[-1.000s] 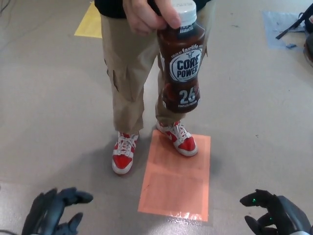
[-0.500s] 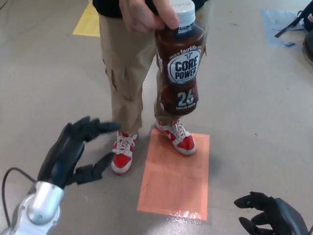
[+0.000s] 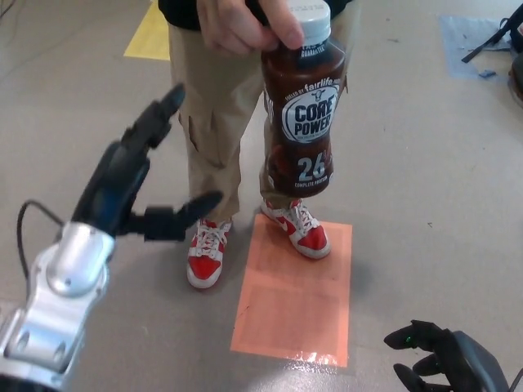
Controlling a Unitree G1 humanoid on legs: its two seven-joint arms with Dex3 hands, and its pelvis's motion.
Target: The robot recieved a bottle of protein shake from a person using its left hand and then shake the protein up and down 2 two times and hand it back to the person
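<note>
Risen since half a second ago, left hand (image 3: pixel 135 184) is spread wide, empty, well left of the bottle (image 3: pixel 302 106) dangling from a person's hand (image 3: pixel 245 24) by its cap. Risk: closing early would knock the loosely held bottle to the floor (image 3: pixel 425 163).

Bottle (image 3: pixel 301 106): glossy brown plastic, white cap. Left hand (image 3: pixel 131 175): matt black; wrist below it brushed metal. Floor (image 3: pixel 425 163): smooth, dull grey.

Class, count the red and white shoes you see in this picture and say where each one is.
2. One shoe is on the bare floor, left of the orange mat; the other shoe rests on the mat's top edge, below the bottle.
</note>
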